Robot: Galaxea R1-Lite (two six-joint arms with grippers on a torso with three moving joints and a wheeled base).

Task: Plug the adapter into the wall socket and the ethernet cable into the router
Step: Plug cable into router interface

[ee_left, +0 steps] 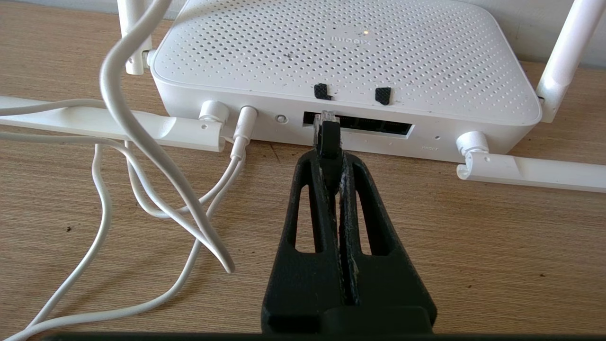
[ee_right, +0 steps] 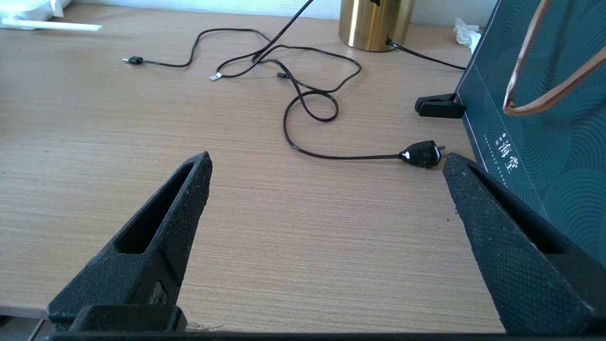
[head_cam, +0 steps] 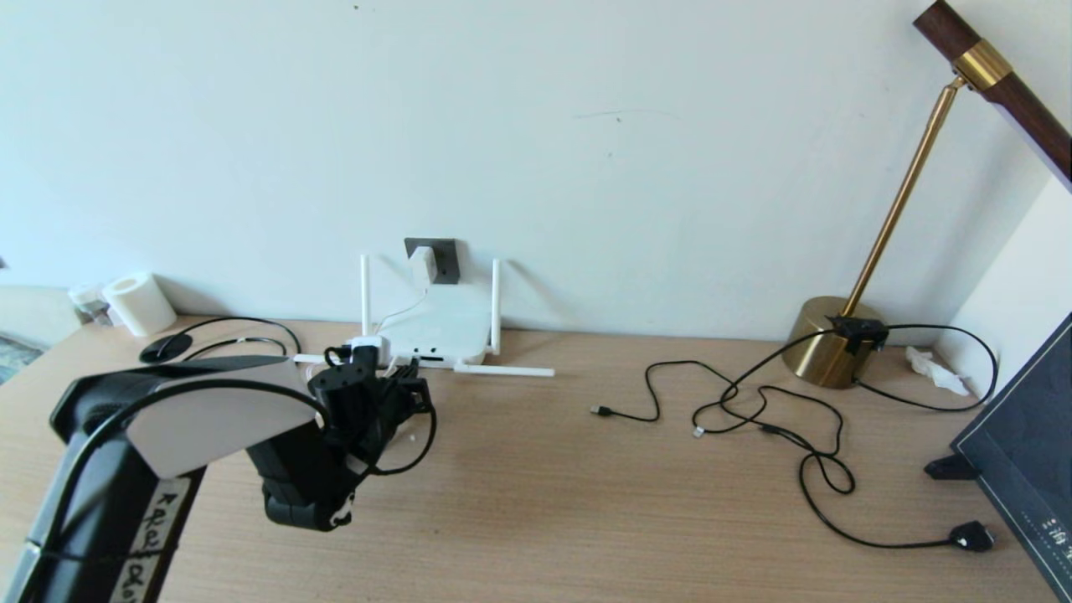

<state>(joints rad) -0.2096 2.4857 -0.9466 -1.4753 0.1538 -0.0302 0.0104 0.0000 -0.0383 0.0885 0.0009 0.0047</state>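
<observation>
The white router (head_cam: 440,333) sits against the wall with its port edge facing me. Above it, the white adapter (head_cam: 424,264) is seated in the dark grey wall socket (head_cam: 447,260). My left gripper (ee_left: 331,158) is shut on the black boot of the ethernet cable (ee_left: 326,135). The cable's clear plug tip is at the left end of the router's (ee_left: 341,47) dark port slot (ee_left: 369,125); how deep it sits I cannot tell. In the head view the left gripper (head_cam: 410,381) is just in front of the router. My right gripper (ee_right: 326,161) hangs open over bare table.
Thin white cords (ee_left: 142,142) loop left of the gripper. Folded-down antennas (ee_left: 530,173) lie along the router's front. Thin black cables (head_cam: 754,410) and a black plug (head_cam: 971,536) sprawl on the right, by a brass lamp (head_cam: 829,339) and a dark teal bag (ee_right: 544,118).
</observation>
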